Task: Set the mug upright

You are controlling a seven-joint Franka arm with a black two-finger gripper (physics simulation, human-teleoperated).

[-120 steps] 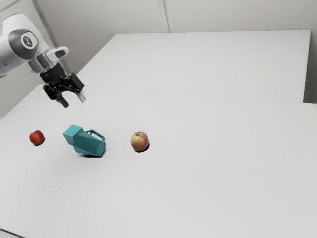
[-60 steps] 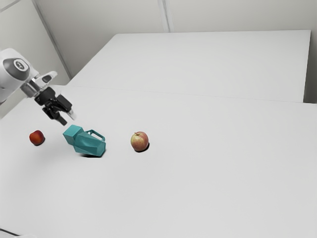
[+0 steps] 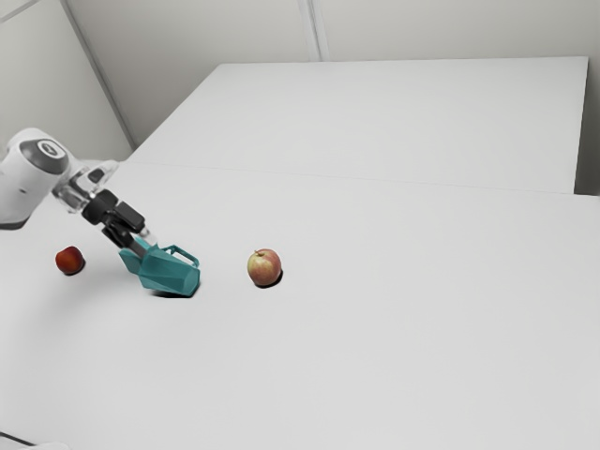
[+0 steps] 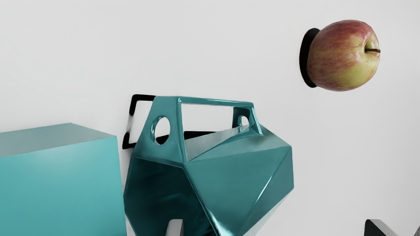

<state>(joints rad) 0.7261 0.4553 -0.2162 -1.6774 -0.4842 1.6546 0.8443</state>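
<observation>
Low at the exterior view's left, my gripper [image 3: 141, 240] is at the mug's mouth end, beside the cube. The faceted teal mug [image 3: 170, 271] lies on its side, its handle toward the far side of the table. In the wrist view the dark opening of the mug [image 4: 229, 183] faces the cube. My gripper [image 4: 276, 228] is open there, fingertips wide apart; one overlaps the mug's opening, the other stands outside its wall. Whether the first is inside the mug, I cannot tell.
A teal cube [image 3: 129, 260] stands close by the mug's mouth, large in the wrist view as a teal block [image 4: 59, 186]. A red-yellow apple [image 3: 264, 267] rests beyond the mug's base, and a small red fruit [image 3: 69, 261] lies at the exterior view's left. All are on the white table [image 3: 375, 337].
My hand has come down from above the table to the mug and cube, and its fingers now partly cover the cube in the exterior view. Mug, cube and fruits have not moved.
</observation>
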